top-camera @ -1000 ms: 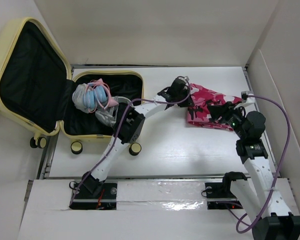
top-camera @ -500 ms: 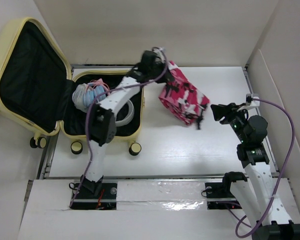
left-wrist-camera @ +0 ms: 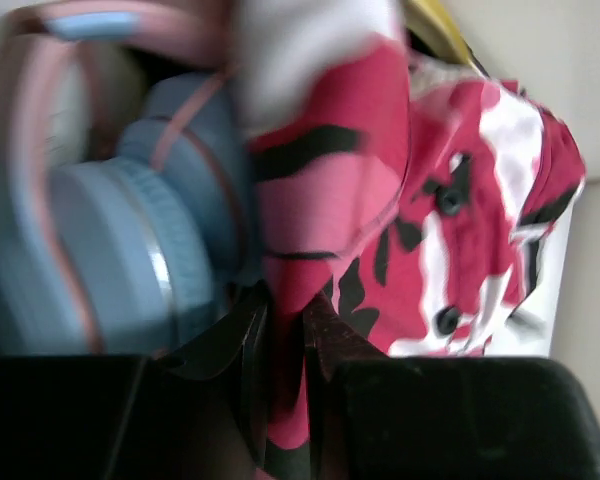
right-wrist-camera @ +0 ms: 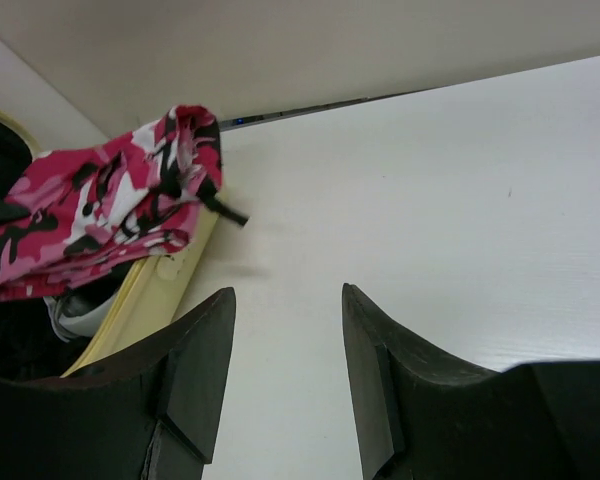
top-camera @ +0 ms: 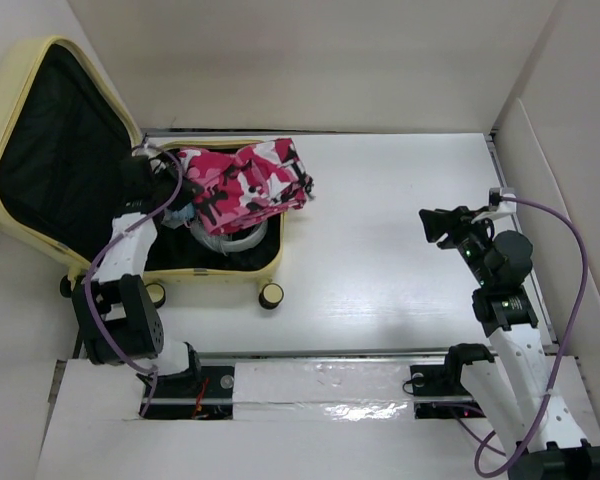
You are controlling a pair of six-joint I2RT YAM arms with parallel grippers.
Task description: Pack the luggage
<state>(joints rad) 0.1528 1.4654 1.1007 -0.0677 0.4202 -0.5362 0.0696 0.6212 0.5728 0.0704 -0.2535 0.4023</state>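
The left hand [top-camera: 163, 172] is pinching the camo cloth [top-camera: 245, 180] between nearly closed fingers, and it is now hanging over the open luggage [top-camera: 220, 273], which is lying at the left of the counter [top-camera: 380, 290] with its lid propped open. Half a second ago the cloth was swinging above the counter just right of the luggage; now most of it is spreading across the far half of the base, with one corner trailing over the right rim. The wrist view is showing blue headphones [left-wrist-camera: 110, 260] already inside, just beside the pinched fold. The right hand [top-camera: 442, 225] is hovering half open and empty at the right, well apart from the cloth it was touching a second ago. The carry is looking nearly done; releasing and tucking the trailing corner are probably remaining.
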